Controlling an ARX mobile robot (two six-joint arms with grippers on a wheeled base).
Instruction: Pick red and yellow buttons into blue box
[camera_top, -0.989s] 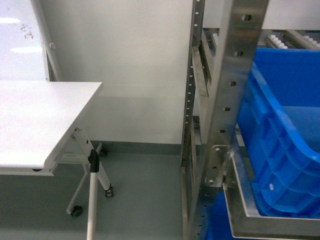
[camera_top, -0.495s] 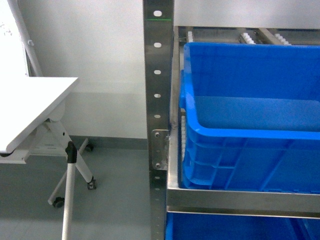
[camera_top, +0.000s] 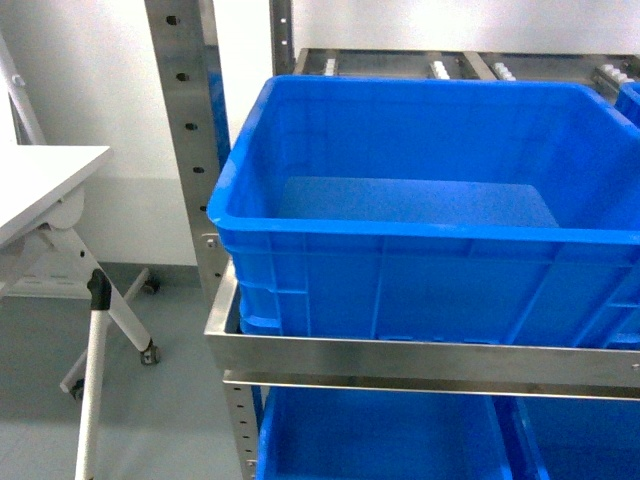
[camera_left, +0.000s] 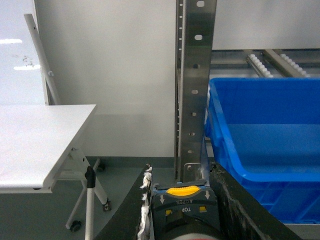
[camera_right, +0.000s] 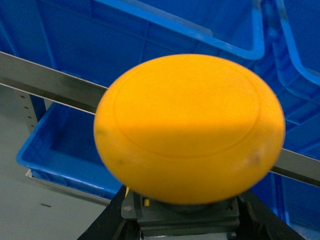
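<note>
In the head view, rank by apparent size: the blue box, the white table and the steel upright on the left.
1. blue box, by far the largest.
2. white table and steel upright: similar visible area, both cropped by the frame, so I won't rank them.

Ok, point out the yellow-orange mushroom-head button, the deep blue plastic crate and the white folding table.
yellow-orange mushroom-head button (camera_right: 189, 129), right wrist view, cap centre
deep blue plastic crate (camera_top: 400, 232), head view, front rim
white folding table (camera_top: 40, 180), head view, tabletop

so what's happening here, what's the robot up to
The robot faces a metal rack holding the blue box, whose visible floor is bare. Its right hand carries a yellow button, seen close up in the right wrist view. The left hand grips a dark switch base; its cap colour is hidden.
</note>
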